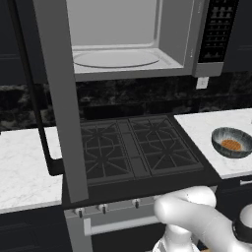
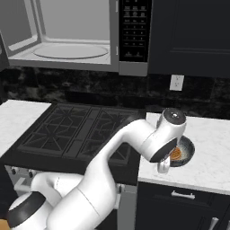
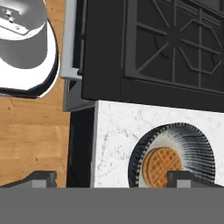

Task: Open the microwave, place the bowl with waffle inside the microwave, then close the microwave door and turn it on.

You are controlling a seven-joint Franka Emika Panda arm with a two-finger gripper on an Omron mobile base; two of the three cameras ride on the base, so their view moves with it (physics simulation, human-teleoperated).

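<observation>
Bowl (image 3: 173, 156) sits on the white counter (image 3: 113, 131) right under the gripper (image 3: 111, 178), whose fingers are spread wide and empty, one tip over the waffle (image 3: 162, 166). Likely rigid, light and slick-glazed; the thin rim looks the best place to pinch, keeping it level.

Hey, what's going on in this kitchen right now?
A white robot arm is going for the bowl with the waffle in it, which sits on the marble counter right of the stove. Its hand hovers open above the bowl. The microwave already has its door swung open.
</observation>
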